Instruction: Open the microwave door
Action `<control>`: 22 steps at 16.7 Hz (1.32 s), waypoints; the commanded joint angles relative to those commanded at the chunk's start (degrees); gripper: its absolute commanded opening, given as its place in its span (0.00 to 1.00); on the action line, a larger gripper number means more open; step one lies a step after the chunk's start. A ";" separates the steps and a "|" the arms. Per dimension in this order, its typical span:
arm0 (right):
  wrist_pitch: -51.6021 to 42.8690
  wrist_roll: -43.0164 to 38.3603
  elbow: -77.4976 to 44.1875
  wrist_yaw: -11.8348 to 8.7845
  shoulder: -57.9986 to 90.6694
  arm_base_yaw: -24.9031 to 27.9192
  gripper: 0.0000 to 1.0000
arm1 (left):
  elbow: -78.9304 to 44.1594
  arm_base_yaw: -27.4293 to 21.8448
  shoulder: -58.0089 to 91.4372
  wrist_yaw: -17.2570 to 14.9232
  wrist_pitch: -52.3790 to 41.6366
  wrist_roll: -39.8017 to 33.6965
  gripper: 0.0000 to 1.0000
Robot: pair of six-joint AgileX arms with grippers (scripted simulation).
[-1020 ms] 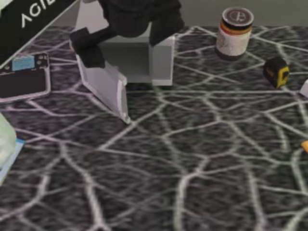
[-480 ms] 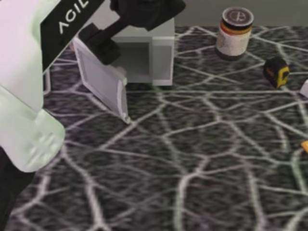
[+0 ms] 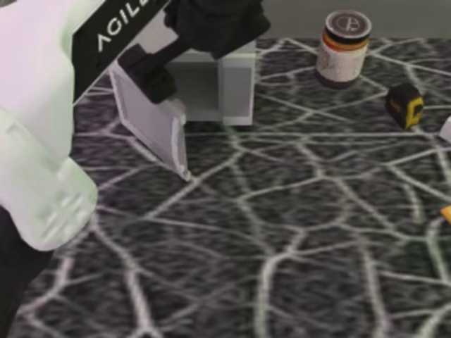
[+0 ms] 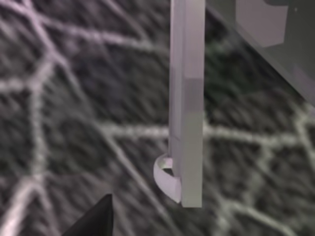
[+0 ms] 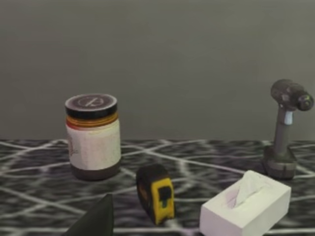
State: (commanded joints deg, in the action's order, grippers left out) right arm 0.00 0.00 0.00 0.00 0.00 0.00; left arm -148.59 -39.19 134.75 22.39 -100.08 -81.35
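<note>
Where pale veins cross the dark table (image 3: 303, 239), the microwave (image 3: 236, 77) stands open.

1 microwave (image 3: 211, 81) | 1 jar (image 3: 342, 48) | 1 tape measure (image 3: 404, 105) | 1 drill (image 5: 285, 132) | likely 1 tissue box (image 5: 246, 204)

Left arm (image 3: 49, 120) fills the top view's left side, cut off by left and top edges. Its wrist covers the microwave (image 3: 222, 84) top and part of the cavity. Left gripper (image 3: 151, 74) finger seen in front of the microwave door (image 3: 151, 123); can't tell grip. Door seen edge-on in left wrist view, top cropped. At right edge, a white item (image 3: 446, 130) and an orange item (image 3: 445, 213) are cropped, unidentifiable.
</note>
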 joint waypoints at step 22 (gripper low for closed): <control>0.00 0.00 0.00 0.00 0.00 0.00 1.00 | 36.24 4.62 -10.80 -0.19 26.90 4.83 1.00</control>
State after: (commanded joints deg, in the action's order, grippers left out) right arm 0.00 0.00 0.00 0.00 0.00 0.00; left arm -112.35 -34.57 123.95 22.20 -73.19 -76.52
